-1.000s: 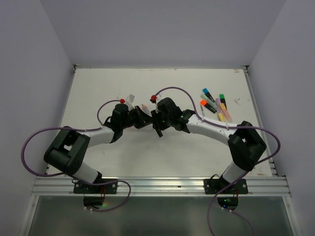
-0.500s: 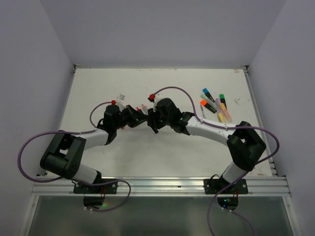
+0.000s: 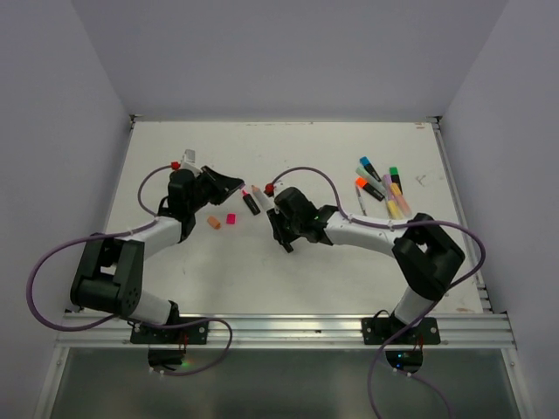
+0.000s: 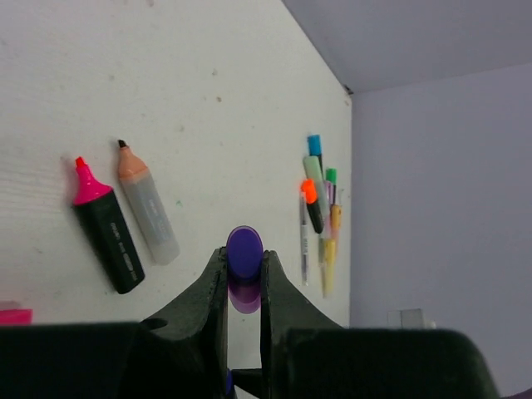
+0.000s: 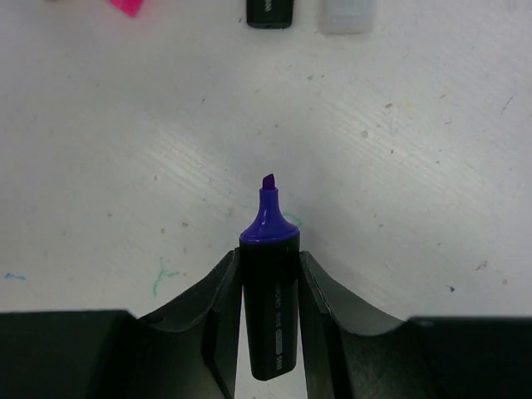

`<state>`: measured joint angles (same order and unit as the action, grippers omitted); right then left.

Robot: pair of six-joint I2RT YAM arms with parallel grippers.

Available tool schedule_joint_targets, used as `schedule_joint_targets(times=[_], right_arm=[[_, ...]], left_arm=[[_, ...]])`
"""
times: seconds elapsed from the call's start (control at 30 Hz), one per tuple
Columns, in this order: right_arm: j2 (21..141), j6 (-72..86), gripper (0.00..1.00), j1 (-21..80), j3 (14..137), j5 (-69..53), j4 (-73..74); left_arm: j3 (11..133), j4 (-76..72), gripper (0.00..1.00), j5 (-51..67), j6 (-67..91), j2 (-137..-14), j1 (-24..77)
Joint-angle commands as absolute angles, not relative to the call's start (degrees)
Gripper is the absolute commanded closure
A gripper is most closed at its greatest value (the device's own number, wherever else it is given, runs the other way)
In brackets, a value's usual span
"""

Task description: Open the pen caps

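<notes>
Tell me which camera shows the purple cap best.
The left wrist view: the purple cap sits centre frame, pinched in the left gripper. In the top external view it is too small to make out at that gripper. The right wrist view lacks it, showing only the uncapped purple highlighter in the right gripper.

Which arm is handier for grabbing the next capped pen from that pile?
Right, probably. The pile lies on its side, nearer the right gripper, which must first drop the uncapped purple pen. The left gripper, shut on the purple cap, sits across the table.
</notes>
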<state>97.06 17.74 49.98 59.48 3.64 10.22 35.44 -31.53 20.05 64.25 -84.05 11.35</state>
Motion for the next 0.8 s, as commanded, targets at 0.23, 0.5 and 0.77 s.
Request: schedule_joint_targets(times=[0.23,0.5,0.77], right_arm=[[111.5,10.6,1.0,41.5,79.8,12.6,17.2],[121.0,2.3,1.0,37.8,96.4,9.8,22.9],[129.8,1.8,1.0,37.0,105.6,5.6,23.8]], left_arm=[[39.1,-1.2,1.0,0.3,44.6,-69.4,10.9],[42.4,14.9,1.0,-10.7,43.2,-71.6,9.7],[37.5,16.4,1.0,-11.8,46.1,-74.1,9.7]])
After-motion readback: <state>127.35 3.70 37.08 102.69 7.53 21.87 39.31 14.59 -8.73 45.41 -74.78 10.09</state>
